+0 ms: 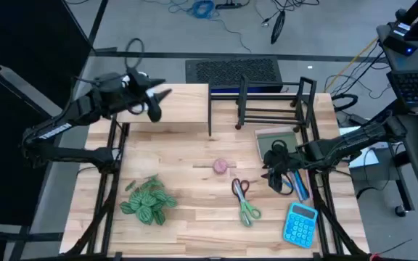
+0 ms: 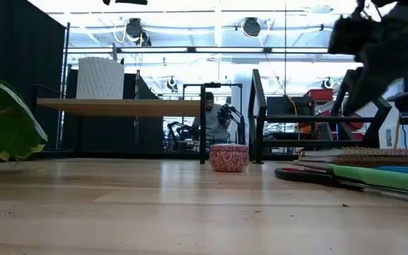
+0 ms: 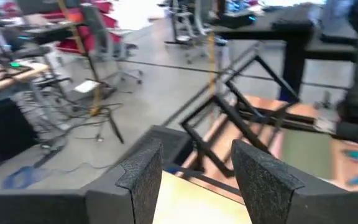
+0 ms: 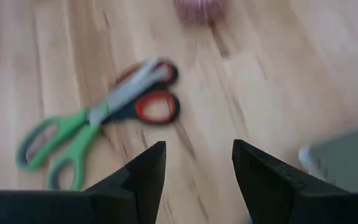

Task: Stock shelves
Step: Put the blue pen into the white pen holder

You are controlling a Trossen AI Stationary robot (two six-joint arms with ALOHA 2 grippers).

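The pale-wood shelf (image 1: 183, 109) stands at the table's far left, its flat top (image 2: 119, 106) raised on legs. A white ribbed container (image 2: 100, 78) stands on it. Beside it at the far right is the black wire rack (image 1: 267, 101). My left gripper (image 1: 154, 103) hovers open over the wooden shelf's top, nothing between its fingers (image 3: 194, 162). My right gripper (image 1: 276, 177) hangs open above the table, between the scissors (image 1: 244, 199) and a grey-green notebook (image 1: 278, 143); its wrist view (image 4: 197, 158) looks down on the scissors.
A small pink pot (image 1: 221, 166) sits mid-table and a leafy green plant (image 1: 147, 201) lies at the near left. A blue calculator (image 1: 300, 223) and a blue pen (image 1: 301, 187) are at the near right. Bare wood lies between the plant and the scissors.
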